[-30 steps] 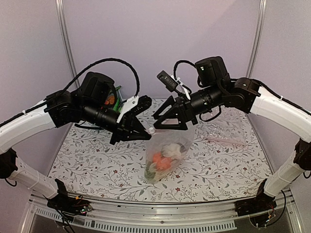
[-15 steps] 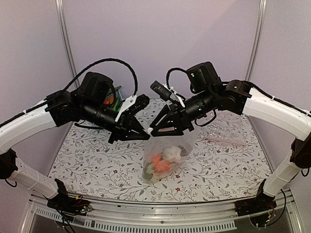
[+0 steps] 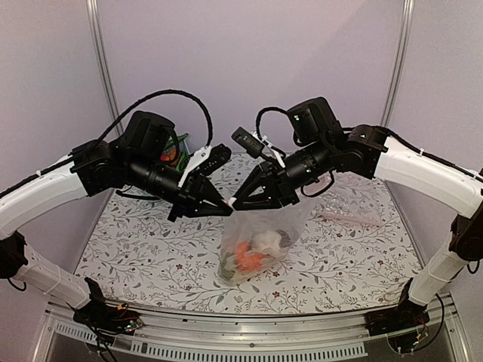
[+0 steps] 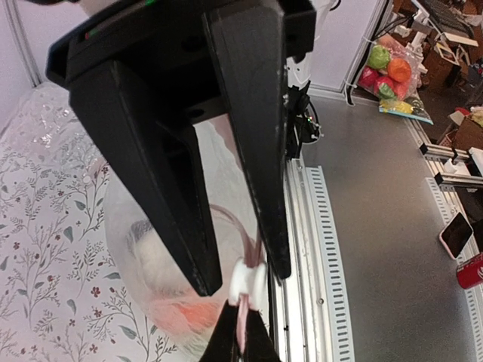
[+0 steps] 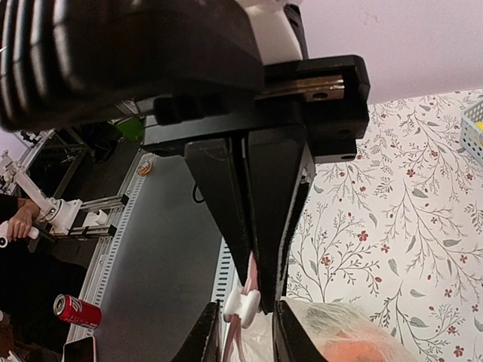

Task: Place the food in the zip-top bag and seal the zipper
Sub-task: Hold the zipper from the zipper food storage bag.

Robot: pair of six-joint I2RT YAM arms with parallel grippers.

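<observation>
The right gripper (image 5: 260,290) had travelled along the bag's mouth toward the left gripper (image 4: 241,283). The 2 sets of tips now met nose to nose above the bench (image 3: 151,241). I judged this as a sealing pass reaching the end of the zipper (image 4: 241,323), though the pictures did not show whether the whole strip had pressed shut.

The right jaws were still slightly apart around the pinkish strip. The left jaws were clamped on the strip's end beside a small white tab (image 4: 250,284), with the right tips just beside it.

The zip-top bag (image 3: 264,226) hung from that single pinch point. Its bottom appeared to rest on the bench. The food was already inside, with an orange piece (image 3: 245,256) low down and a cream-white piece (image 3: 266,241) above it.

1 second earlier the right gripper had been open, close beside the left one. Half a second earlier the gap was nearly closed. The left arm had hardly moved.
</observation>
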